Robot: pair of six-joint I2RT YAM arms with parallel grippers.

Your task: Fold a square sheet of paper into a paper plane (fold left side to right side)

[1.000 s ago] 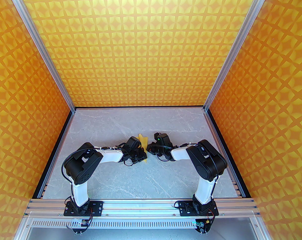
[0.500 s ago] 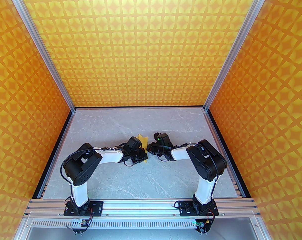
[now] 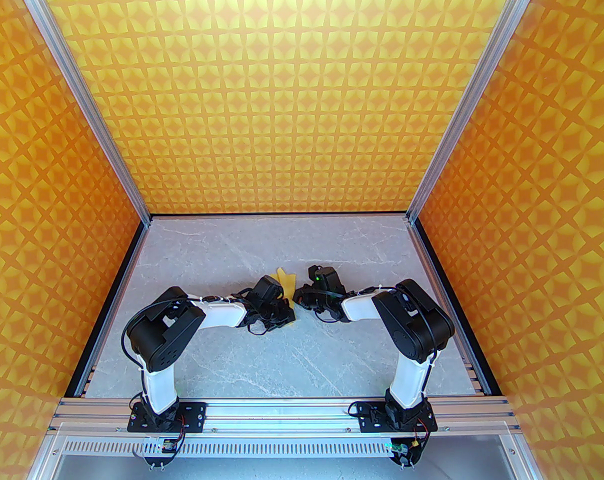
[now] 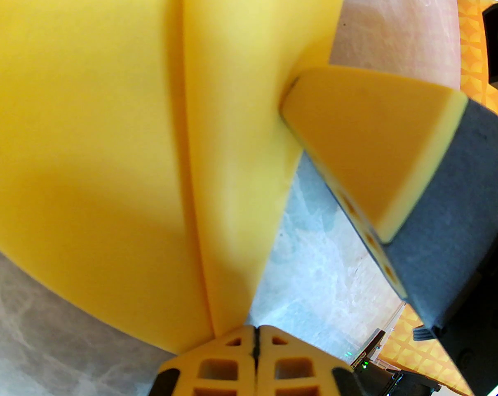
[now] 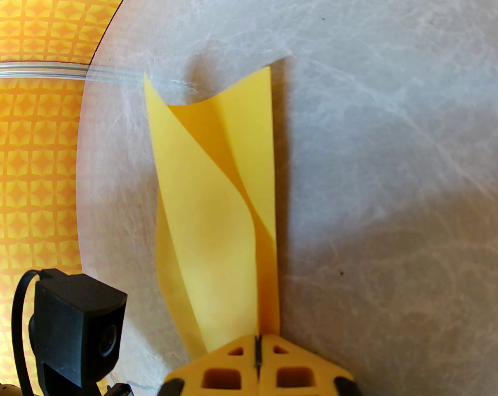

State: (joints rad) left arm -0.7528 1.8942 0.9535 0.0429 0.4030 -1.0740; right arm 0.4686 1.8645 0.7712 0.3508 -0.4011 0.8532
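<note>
The yellow square sheet of paper lies folded into a long narrow shape mid-table, between both grippers. In the left wrist view the paper shows a lengthwise crease, and my left gripper is shut on its near tip. One of the right gripper's fingers meets the paper's right edge there. In the right wrist view the paper stands curled with loose layers, and my right gripper is shut on its near end. From above, the left gripper and right gripper almost touch.
The grey marble table is walled by orange star-patterned panels on three sides, with aluminium posts at the back corners. The left wrist's black camera housing sits close to the paper's left.
</note>
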